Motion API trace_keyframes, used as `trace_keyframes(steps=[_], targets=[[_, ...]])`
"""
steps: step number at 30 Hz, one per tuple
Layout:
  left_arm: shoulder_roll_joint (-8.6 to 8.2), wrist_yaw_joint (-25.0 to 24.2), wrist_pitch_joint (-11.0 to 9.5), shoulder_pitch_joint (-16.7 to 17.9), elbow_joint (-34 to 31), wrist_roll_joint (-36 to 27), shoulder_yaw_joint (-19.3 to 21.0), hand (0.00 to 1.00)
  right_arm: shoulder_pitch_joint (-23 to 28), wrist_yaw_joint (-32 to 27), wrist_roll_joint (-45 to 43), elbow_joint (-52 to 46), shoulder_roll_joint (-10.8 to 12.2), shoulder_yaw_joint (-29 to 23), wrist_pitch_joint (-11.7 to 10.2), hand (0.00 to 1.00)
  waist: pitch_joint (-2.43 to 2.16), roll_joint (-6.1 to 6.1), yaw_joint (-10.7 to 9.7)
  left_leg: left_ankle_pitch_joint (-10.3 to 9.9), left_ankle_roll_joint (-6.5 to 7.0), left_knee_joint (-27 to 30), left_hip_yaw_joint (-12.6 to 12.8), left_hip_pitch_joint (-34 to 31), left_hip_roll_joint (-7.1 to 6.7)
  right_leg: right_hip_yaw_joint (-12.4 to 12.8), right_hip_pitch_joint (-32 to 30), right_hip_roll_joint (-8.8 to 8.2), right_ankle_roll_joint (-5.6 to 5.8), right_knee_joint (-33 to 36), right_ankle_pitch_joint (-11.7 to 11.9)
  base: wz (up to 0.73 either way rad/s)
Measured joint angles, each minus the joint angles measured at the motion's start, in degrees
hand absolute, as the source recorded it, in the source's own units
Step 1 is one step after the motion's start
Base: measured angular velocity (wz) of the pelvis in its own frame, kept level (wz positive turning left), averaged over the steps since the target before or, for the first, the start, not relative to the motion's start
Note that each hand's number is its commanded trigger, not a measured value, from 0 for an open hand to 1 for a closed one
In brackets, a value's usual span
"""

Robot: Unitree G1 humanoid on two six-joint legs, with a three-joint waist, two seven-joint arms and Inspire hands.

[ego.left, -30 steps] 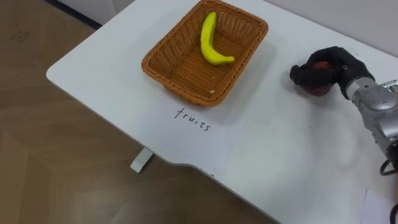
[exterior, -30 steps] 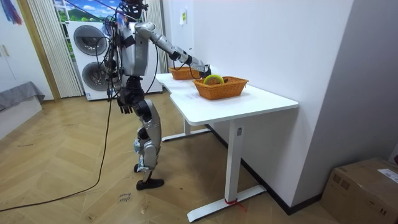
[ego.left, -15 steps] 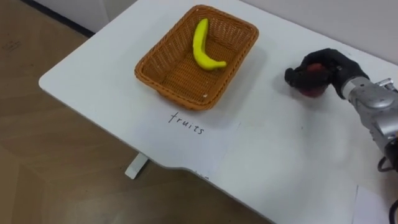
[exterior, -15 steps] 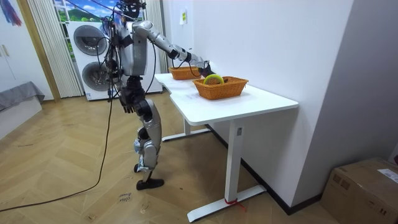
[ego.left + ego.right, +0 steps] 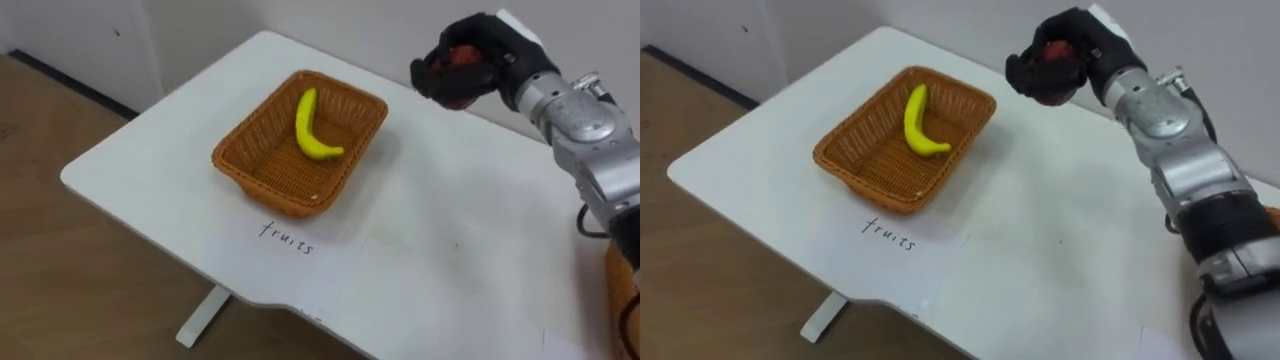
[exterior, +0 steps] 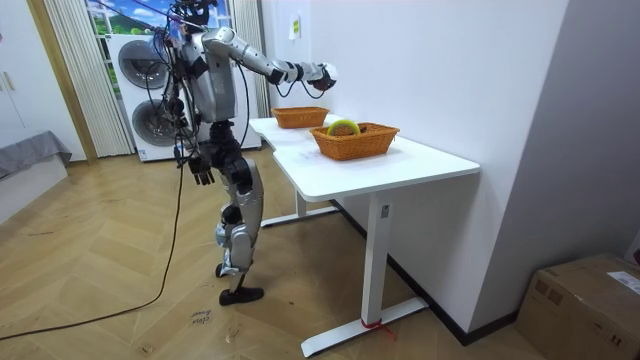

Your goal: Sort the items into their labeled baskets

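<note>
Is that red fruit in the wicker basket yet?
Out: the red fruit is gripped in the right hand, up above the white table, clear of the brown wicker basket.

yellow banana, orange-brown woven basket, white table with black lettering — the right hand black, its fruit red — herringbone wood floor.
</note>
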Motion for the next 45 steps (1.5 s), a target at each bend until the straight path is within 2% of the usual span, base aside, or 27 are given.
trace_keyframes(steps=[2, 3, 8, 11, 14, 18, 19, 23, 25, 29, 34, 39, 45], targets=[[-0.13, -0.4, 0.6, 0.2, -0.3, 0.1, 0.7, 0.0, 0.2, 0.4, 0.0, -1.3, 0.0, 0.0, 0.1, 1.0, 0.23, -0.39, 0.2, 0.0, 0.0, -0.2, -0.2, 0.7, -0.03, -0.3, 1.0, 0.13, 0.12, -0.7, 0.1, 0.06], [-0.46, -0.7, 1.1, 0.3, -0.8, 0.7, 1.5, 0.0, 0.8, 0.5, -0.1, -2.2, 0.0, 0.0, 0.5, 1.0, 0.49, -0.35, 0.8, 0.0, -0.02, -0.2, -0.3, 0.9, -0.02, -0.3, 1.3, 0.16, 0.12, -0.7, 0.1, 0.06], [-1.61, -1.9, 2.2, 1.0, -2.6, 1.0, 1.7, 0.0, 1.0, 1.0, -0.1, -3.0, 0.3, 0.8, 2.5, 1.0, 0.62, -0.25, 1.4, -0.1, -0.02, -0.1, -1.0, 1.0, -0.06, -1.5, 1.8, 0.11, 0.14, -0.7, 0.1, 0.07], [-1.63, -2.3, 3.2, 2.2, -3.0, 1.0, 1.6, 0.0, 1.1, 0.8, -1.1, -3.6, 1.3, 2.8, 3.7, 1.0, 0.93, 0.33, 2.2, -0.2, -0.09, -0.1, -1.1, 1.7, -0.04, -1.8, 2.9, 0.18, 0.14, -0.7, 0.1, 0.02], [-1.64, -2.3, 3.9, 2.3, -2.9, 1.0, 1.6, 0.0, 1.5, 0.8, -2.1, -3.6, 2.5, 4.3, 3.7, 1.0, 1.15, 0.79, 2.7, -0.4, -0.16, 0.1, -2.3, 1.9, -0.23, -3.1, 3.9, 0.15, 0.17, -0.7, 0.1, 0.19], [-2.01, -2.5, 4.6, 4.1, -3.7, 1.1, 1.6, 0.0, 4.5, 0.7, -5.2, -4.0, 4.7, 4.3, 3.8, 1.0, 0.98, 1.01, 4.1, -0.5, 0.01, 0.8, -3.7, 2.6, -0.96, -4.4, 5.1, -0.24, 0.57, -0.7, -0.2, 0.18], [-2.14, -2.6, 4.9, 5.0, -4.3, 1.1, 1.6, 0.0, 4.9, 0.7, -7.1, -4.5, 5.7, 4.3, 4.8, 1.0, 0.89, 1.15, 4.2, -0.6, 0.16, 1.3, -4.0, 2.6, -1.11, -4.6, 5.4, -0.51, 0.74, -0.8, -0.3, 0.19], [-2.72, -3.4, 6.3, 6.6, -5.4, 1.1, 1.7, 0.0, 7.6, 0.4, -10.8, -8.6, 6.2, 4.2, 5.9, 1.0, 0.29, 1.76, 4.8, -0.7, 0.5, 2.2, -5.4, 2.4, -2.12, -6.0, 6.1, -0.87, 1.25, -0.8, -0.6, 0.21], [-2.74, -3.4, 6.8, 6.7, -5.4, 1.1, 2.1, 0.0, 9.5, 0.3, -11.7, -11.0, 6.5, 4.2, 6.0, 1.0, 0.33, 2.15, 5.8, -0.7, 0.72, 2.2, -6.5, 3.0, -2.79, -6.4, 7.2, -1.33, 1.71, -0.7, -0.9, 0.16], [-2.88, -3.4, 7.1, 6.8, -5.3, 1.1, 1.9, 0.0, 10.1, 0.3, -11.9, -11.3, 7.5, 4.2, 6.0, 1.0, 0.3, 2.25, 6.1, -0.4, 1.1, 2.2, -8.1, 3.1, -3.83, -7.7, 7.8, -2.35, 2.31, -0.6, -1.6, 0.24], [-3.19, -3.4, 7.1, 8.3, -5.3, 1.0, 2.0, 0.0, 10.9, -0.6, -12.5, -11.3, 7.8, 4.2, 6.0, 1.0, 0.41, 2.37, 7.1, -0.5, 1.34, 2.7, -9.4, 3.3, -4.7, -9.3, 8.8, -2.49, 2.69, -0.4, -1.7, 0.16], [-3.35, -3.4, 7.1, 9.7, -5.2, 1.1, 2.0, 0.0, 13.3, -1.5, -12.3, -9.3, 7.8, 4.2, 6.0, 1.0, 0.7, 2.7, 7.6, -0.9, 1.66, 3.2, -10.1, 3.4, -4.95, -10.1, 9.6, -2.53, 2.98, -0.4, -1.7, 0.11], [-3.17, -4.7, 7.6, 11.4, -5.7, 3.0, 2.0, 0.0, 16.3, -1.6, -13.1, -7.9, 7.7, 4.2, 6.9, 1.0, 0.67, 2.83, 7.4, -1.2, 1.7, 4.0, -10.0, 2.6, -5.03, -10.2, 9.0, -2.52, 3.03, -0.5, -1.8, 0.0]])
